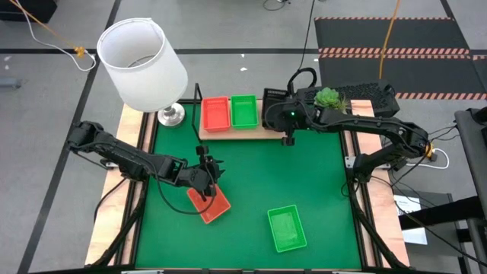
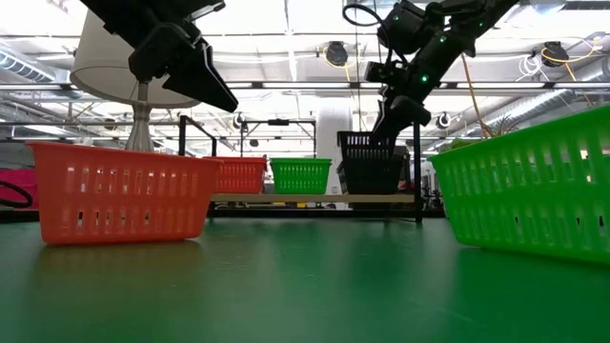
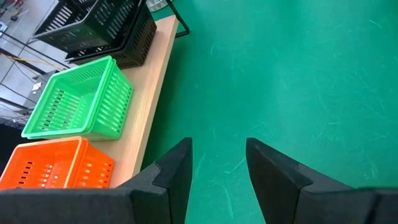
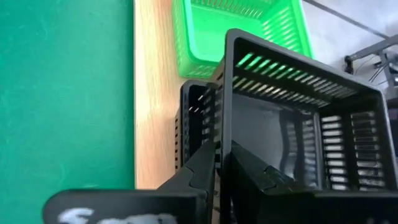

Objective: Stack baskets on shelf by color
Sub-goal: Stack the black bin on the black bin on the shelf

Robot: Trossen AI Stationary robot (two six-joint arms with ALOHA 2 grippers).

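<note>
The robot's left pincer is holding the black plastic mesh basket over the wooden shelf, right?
Not quite: it is the right pincer that grips the black plastic mesh basket's wall over the wooden shelf, as the right wrist view shows. The left pincer is open and empty over the green mat.

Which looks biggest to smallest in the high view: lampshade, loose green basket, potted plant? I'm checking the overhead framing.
1. Lampshade, clearly largest, though it stands nearer the overhead camera, which enlarges it.
2. Loose green basket on the mat.
3. Potted plant, smallest.
</note>
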